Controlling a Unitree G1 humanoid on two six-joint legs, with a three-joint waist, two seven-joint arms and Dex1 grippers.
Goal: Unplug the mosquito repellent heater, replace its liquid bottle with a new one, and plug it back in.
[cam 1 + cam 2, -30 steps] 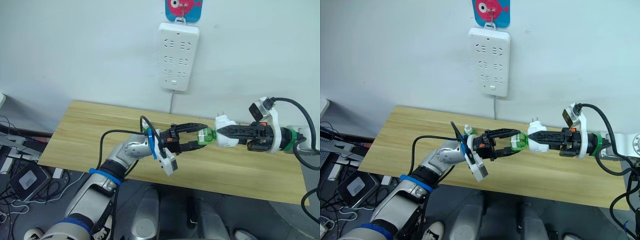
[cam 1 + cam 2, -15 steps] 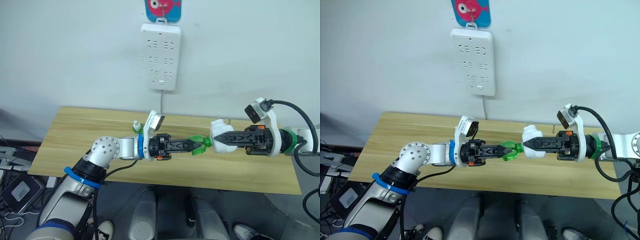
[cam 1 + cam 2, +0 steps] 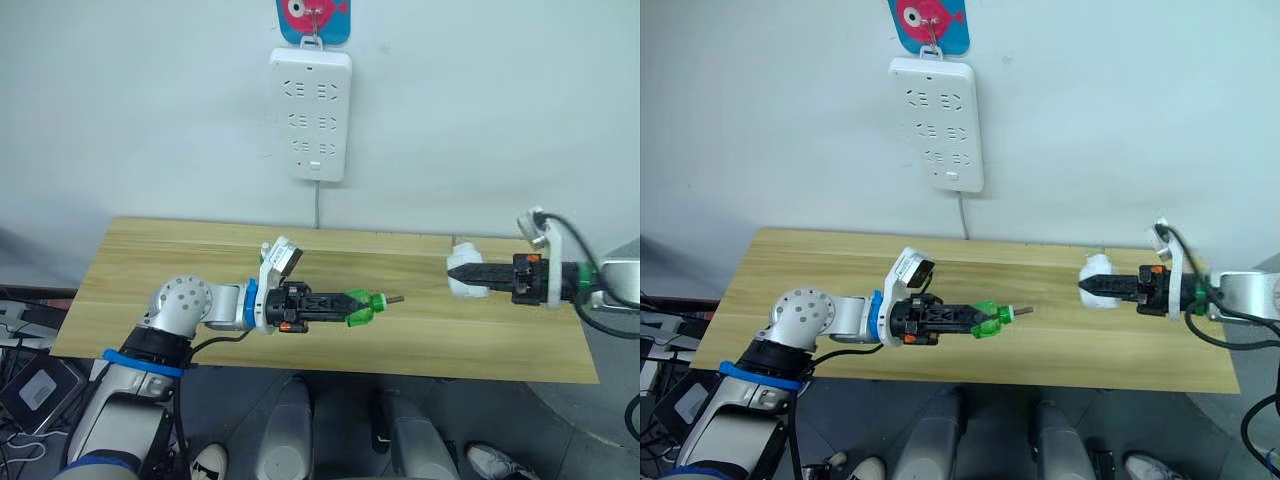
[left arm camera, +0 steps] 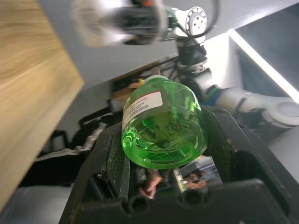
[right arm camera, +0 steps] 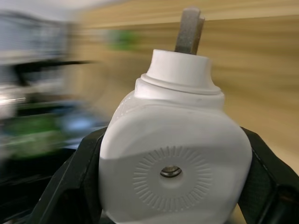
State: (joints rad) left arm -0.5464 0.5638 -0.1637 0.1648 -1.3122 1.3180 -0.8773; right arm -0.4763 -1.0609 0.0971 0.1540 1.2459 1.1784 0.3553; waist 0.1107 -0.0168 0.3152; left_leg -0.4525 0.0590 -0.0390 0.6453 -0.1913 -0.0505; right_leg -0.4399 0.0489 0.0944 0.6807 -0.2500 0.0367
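The left end effector (image 3: 352, 307) is nearest, out over the counter (image 3: 150, 260). It pinches a green bottle (image 3: 362, 307) by its fat end, and the bottle's thin wick points to 3 o'clock. Across at 3 o'clock, well apart from the bottle, the right end effector (image 3: 462, 272) is pressed on the heater (image 3: 463, 283), the little white box. The heater is up off the counter, in the air. Far back at 12 o'clock, the white strip (image 3: 310, 115) hangs on the wall under a blue hook with a red fish (image 3: 313, 18).

The bottle looks to be out of the heater, so I think the step now is to put this bottle down. To do it well, the left arm should lower the bottle slowly, set it flat on the wood, and only then let go. The right arm should keep the heater still and not squeeze harder.

The heater's prongs are easy to make out. The hole where a bottle goes is hidden. I cannot tell where the new bottle is.
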